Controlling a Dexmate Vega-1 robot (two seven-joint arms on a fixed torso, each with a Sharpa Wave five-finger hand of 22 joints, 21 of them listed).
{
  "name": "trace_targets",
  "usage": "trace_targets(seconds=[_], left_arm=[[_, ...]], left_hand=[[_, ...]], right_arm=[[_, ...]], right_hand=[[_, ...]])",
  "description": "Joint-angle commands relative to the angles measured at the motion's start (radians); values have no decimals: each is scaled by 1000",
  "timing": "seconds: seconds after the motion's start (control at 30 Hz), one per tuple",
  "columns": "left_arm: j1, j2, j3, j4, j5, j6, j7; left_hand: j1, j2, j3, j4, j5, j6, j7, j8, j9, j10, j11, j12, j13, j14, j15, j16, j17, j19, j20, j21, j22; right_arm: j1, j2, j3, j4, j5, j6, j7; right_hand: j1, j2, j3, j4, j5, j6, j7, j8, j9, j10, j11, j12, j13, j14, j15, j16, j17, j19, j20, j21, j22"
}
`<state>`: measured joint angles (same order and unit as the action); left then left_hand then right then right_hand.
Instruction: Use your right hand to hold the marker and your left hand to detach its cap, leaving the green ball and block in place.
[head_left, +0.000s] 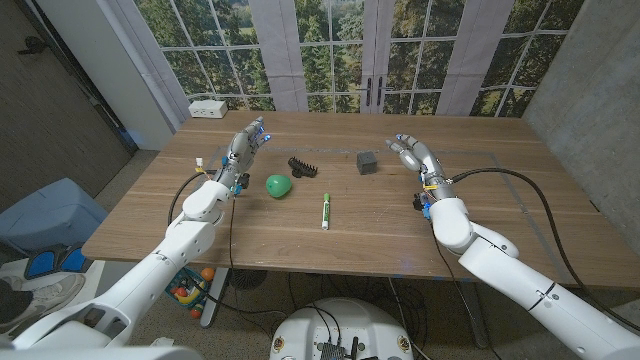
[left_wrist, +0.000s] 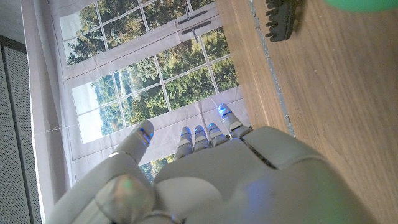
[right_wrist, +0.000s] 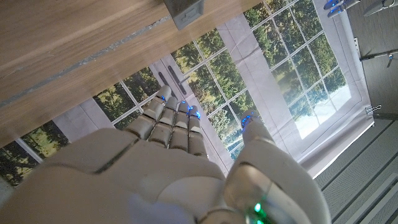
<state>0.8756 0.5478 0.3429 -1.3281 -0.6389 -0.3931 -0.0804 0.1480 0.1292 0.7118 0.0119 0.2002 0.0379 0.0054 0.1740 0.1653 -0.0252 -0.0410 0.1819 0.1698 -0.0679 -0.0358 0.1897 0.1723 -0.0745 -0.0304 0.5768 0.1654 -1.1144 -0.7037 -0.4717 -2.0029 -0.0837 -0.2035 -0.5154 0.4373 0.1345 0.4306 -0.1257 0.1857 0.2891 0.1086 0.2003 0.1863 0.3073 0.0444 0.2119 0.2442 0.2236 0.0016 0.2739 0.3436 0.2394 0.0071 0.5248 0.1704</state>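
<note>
The marker (head_left: 325, 211) lies mid-table, long axis running near-to-far (which end bears the cap I cannot tell), just beside the green ball (head_left: 278, 186). Left hand (head_left: 243, 146) and right hand (head_left: 413, 154) hold nothing, fingers extended.

Both arms had smooth white rounded shells. The left hand (head_left: 243, 145) and the right hand (head_left: 413, 155) were silver-grey with segmented fingers (left_wrist: 194, 142), and the fingertips glowed blue. Black cables ran along each forearm, and small coloured connectors sat at the wrists
</note>
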Motion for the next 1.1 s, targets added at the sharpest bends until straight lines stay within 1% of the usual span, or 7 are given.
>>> trace_targets(seconds=[0.03, 0.33, 0.47, 0.77, 0.93, 1.1], left_arm=[[25, 5, -10, -17, -5, -21, -1], [40, 10, -17, -28, -4, -38, -1], [44, 10, -18, -32, -5, -43, -2], [54, 16, -22, -44, -3, -48, -1], [59, 20, -24, -49, -3, -51, -1], [65, 20, -27, -51, -6, -57, -4]], left_hand=[[9, 41, -1, -7, 0, 10, -1, 7, 4, 8, -2, 9, 3, 6, -15, -2, 0, 4, -35, -3, 2], [9, 42, -2, -9, 0, 11, 0, 6, 4, 9, 0, 9, 3, 7, -14, -2, 0, 6, -35, -8, 2], [8, 42, -2, -9, 0, 12, 0, 6, 4, 10, 1, 9, 3, 8, -14, -2, 1, 7, -36, -11, 2], [6, 41, -2, -11, 0, 13, 0, 6, 4, 11, -1, 9, 3, 9, -14, -2, 1, 12, -33, -14, 2], [5, 40, -2, -11, -1, 14, 0, 6, 4, 11, 1, 8, 3, 9, -14, -2, 2, 14, -32, -17, 2], [3, 40, -2, -10, 0, 15, 0, 6, 4, 12, 2, 8, 3, 10, -15, -2, 2, 16, -32, -20, 2]], right_arm=[[-22, -19, -30, -78, -91, -92, 14], [-37, -33, -48, -125, -156, -135, 20], [-40, -36, -63, -139, -187, -150, 25], [-47, -46, -95, -171, -265, -195, 40], [-42, -46, -116, -182, -303, -221, 61], [-34, -33, -147, -184, -341, -251, 78]], right_hand=[[13, 0, 1, -7, 8, 11, -4, 8, 3, 7, -4, 9, 3, 4, -9, 5, 4, 6, 0, -2, 2], [17, 3, 1, -12, 9, 12, -5, 7, 4, 6, -8, 10, 5, 5, -11, 9, 7, 10, 3, -5, 2], [19, 4, 0, -14, 9, 12, -5, 7, 4, 8, -11, 11, 6, 6, -13, 11, 8, 17, 17, -5, 3], [24, 4, 0, -20, 10, 8, -7, 5, 5, 7, -14, 10, 7, 4, -19, 12, 11, 21, 24, -8, 4], [34, 5, 2, -28, 12, 0, -14, 3, 5, 6, -21, 11, 9, 3, -27, 14, 13, 27, -4, -11, 4], [44, 1, 3, -36, 12, -5, -17, 2, 6, 5, -29, 10, 11, 6, -36, 16, 14, 34, -4, -12, 4]])
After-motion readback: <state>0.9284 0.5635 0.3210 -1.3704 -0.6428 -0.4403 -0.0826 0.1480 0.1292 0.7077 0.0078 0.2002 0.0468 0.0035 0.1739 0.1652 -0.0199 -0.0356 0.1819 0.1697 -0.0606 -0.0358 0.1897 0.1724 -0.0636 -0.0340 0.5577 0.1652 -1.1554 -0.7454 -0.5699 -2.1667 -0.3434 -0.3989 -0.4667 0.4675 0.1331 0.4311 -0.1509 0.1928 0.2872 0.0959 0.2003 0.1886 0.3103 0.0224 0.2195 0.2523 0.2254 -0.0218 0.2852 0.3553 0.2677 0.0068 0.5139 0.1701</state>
